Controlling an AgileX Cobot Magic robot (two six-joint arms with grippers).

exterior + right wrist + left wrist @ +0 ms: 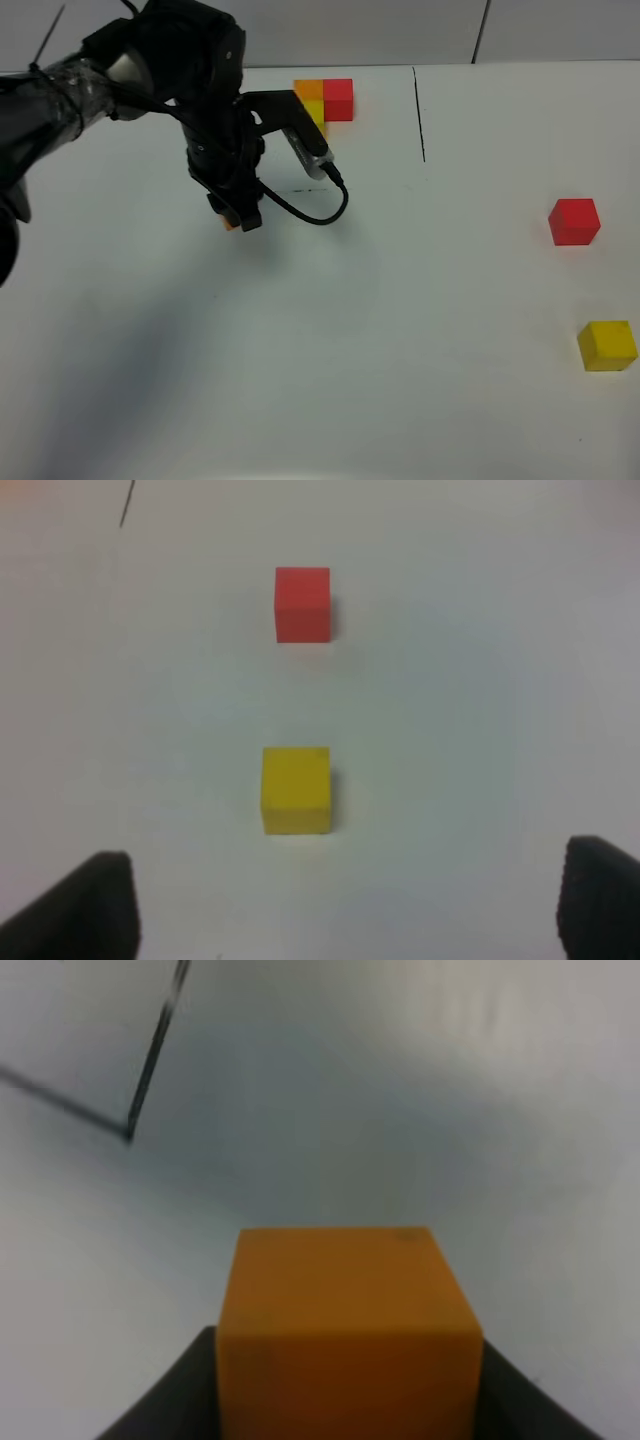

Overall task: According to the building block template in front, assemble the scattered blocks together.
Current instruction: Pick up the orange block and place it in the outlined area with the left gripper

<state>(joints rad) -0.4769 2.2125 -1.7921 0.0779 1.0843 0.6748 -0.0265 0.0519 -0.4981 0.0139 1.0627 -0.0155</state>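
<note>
Supporting surface: white table, matte, mostly bare in the middle.
Left arm: black arm reaches in from the left edge of the overhead view and points down at the table, left of centre.
Wrist camera housing: black-and-silver unit on that arm; it covers part of the template's yellow cube from above.
Left gripper: pinching the orange block between its dark fingers. Only a sliver of the block shows overhead, but it is lifted clear of the table.
Right gripper: jaws spread wide, nothing between them, looking down at the two loose cubes.
Black cable: loop hangs off the wrist, just beside the held block.
Building block template: at the far edge, orange corner with red and yellow arms, near the left arm.
Black line: thin stroke right of the template.
Red block: right side, free-standing.
Yellow block: nearer than the red, apart from it, closer to the right gripper.
</note>
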